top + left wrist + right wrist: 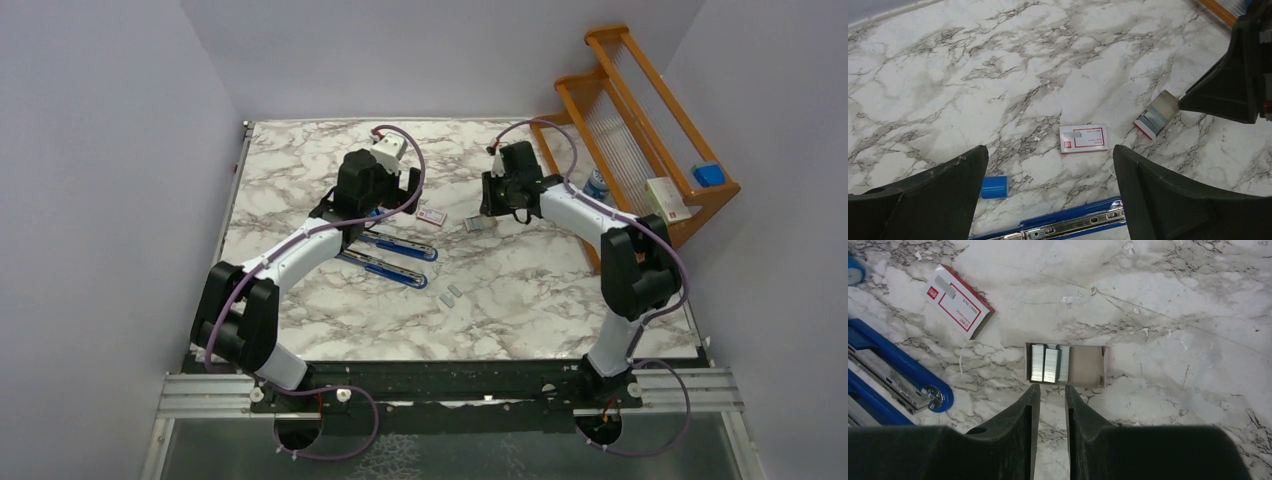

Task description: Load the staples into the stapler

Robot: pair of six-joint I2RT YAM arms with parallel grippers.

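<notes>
Marble veining in grey and white covers the table (300,160), smooth and faintly glossy. At its far right corner a wooden rack (630,125) with clear rods leans against the wall, holding a blue item and a white box. A small blue-capped container (597,184) stands at its foot, half hidden behind the right arm's cable.

The stapler (400,248), blue plastic with a bright metal channel, lies opened flat into 2 long arms, its rear end tucked under the left arm. A small blue block (994,187) sits just beside it. 2 loose strips (452,294), grey and flat, lie near the stapler's tips towards the table's near edge.

The sleeve (1084,138) of the staple box is a flat white card with a red frame, a red logo square and a grey patch. Its print is too small to read.

Between the 2 grippers the tray (1085,365), plain brown card with red outer edges, lies open. The staples (1048,362) fill one end as silvery ribbed blocks.

The left gripper (1050,152) hangs spread wide above the sleeve and grasps nothing. The right gripper (1051,390) hovers at the tray's near edge, its fingers a narrow slit apart with only marble showing between them.
</notes>
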